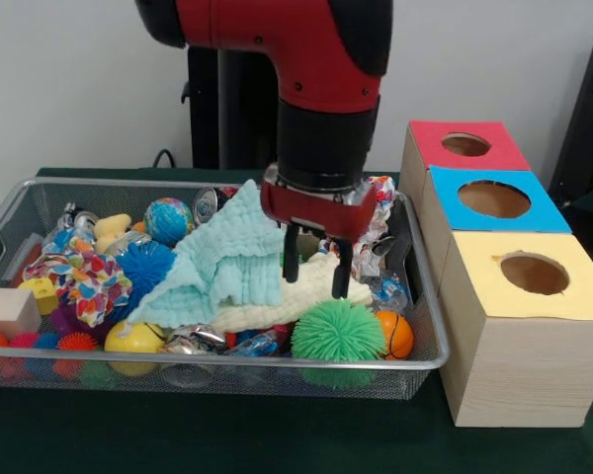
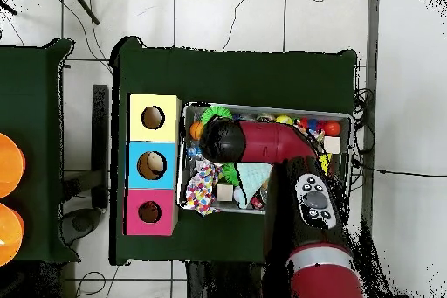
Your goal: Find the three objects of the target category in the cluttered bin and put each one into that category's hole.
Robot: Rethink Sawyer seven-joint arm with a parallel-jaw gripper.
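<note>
My gripper (image 1: pixel 316 272) hangs open inside the wire bin (image 1: pixel 227 363), with its black fingertips just over a cream cloth (image 1: pixel 277 304). Nothing sits between the fingers. A pale teal cloth (image 1: pixel 227 259) is draped in a peak right beside the left finger (image 1: pixel 291 263). A green spiky ball (image 1: pixel 338 334) and an orange ball (image 1: pixel 396 334) lie in front of the gripper. Crumpled foil wrappers (image 1: pixel 381 232) lie behind it. In the overhead view the arm (image 2: pixel 253 144) covers the gripper and part of the bin (image 2: pixel 347 120).
Three boxes with round holes stand beside the bin: red (image 1: pixel 465 145) (image 2: pixel 149 212), blue (image 1: pixel 494 199) (image 2: pixel 152 165), yellow (image 1: pixel 534 275) (image 2: pixel 153 118). The bin's left holds a globe ball (image 1: pixel 168 219), a blue spiky ball (image 1: pixel 143 265), patterned fabric (image 1: pixel 84 278), a wooden block (image 1: pixel 8 311), a can (image 1: pixel 210 203).
</note>
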